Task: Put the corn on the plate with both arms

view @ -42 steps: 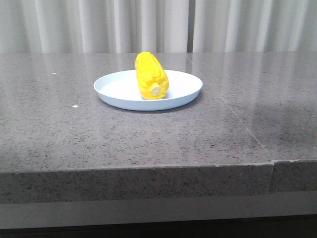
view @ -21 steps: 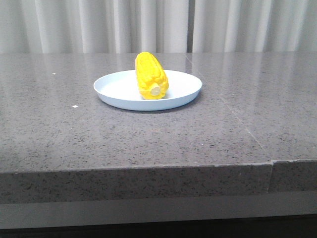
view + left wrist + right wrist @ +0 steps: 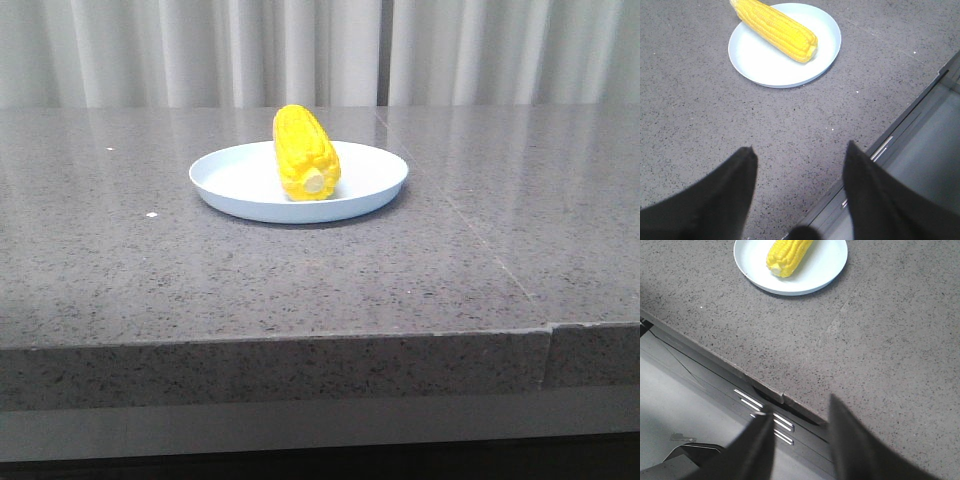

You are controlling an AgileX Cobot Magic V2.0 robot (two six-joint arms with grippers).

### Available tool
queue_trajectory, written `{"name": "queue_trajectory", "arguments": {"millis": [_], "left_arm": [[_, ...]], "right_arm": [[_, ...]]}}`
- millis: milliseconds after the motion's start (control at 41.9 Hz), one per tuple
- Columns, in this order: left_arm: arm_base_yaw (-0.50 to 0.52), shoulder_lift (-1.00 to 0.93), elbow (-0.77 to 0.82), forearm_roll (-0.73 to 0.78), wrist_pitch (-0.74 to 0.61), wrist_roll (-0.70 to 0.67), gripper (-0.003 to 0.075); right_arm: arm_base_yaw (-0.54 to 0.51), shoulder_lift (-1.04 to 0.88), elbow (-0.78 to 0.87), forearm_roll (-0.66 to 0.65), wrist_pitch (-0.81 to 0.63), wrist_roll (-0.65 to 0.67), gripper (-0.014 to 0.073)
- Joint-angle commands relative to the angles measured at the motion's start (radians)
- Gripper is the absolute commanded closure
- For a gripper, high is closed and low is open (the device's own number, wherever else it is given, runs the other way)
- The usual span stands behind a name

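The yellow corn (image 3: 305, 152) lies on the pale blue-white plate (image 3: 235, 180) at the middle of the grey stone table, its cream stub end toward the front edge. It also shows in the left wrist view (image 3: 775, 29) on the plate (image 3: 765, 65) and in the right wrist view (image 3: 786, 255) on the plate (image 3: 820, 270). My left gripper (image 3: 799, 152) is open and empty, above the table's front edge, well short of the plate. My right gripper (image 3: 801, 407) is open and empty, over the front edge. Neither arm shows in the front view.
The grey speckled table (image 3: 450, 260) has a seam running back on the right and a step in its front edge. White curtains (image 3: 320, 50) hang behind. Below the front edge a grey frame with slots (image 3: 762, 410) shows.
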Motion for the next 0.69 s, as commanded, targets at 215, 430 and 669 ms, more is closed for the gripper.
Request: {"name": "queue_trajectory", "arguments": {"millis": [215, 430, 669], "left_arm": [[-0.007, -0.001, -0.026, -0.007, -0.069, -0.013, 0.0740], [-0.007, -0.001, -0.026, -0.007, -0.069, -0.013, 0.0740], [-0.007, -0.001, -0.026, -0.007, -0.069, -0.013, 0.0740]], "right_arm": [[-0.004, -0.001, -0.023, -0.003, -0.078, -0.004, 0.0710], [-0.004, -0.001, -0.023, -0.003, -0.102, -0.004, 0.0713], [-0.004, -0.001, -0.023, -0.003, -0.102, -0.004, 0.0713]]}}
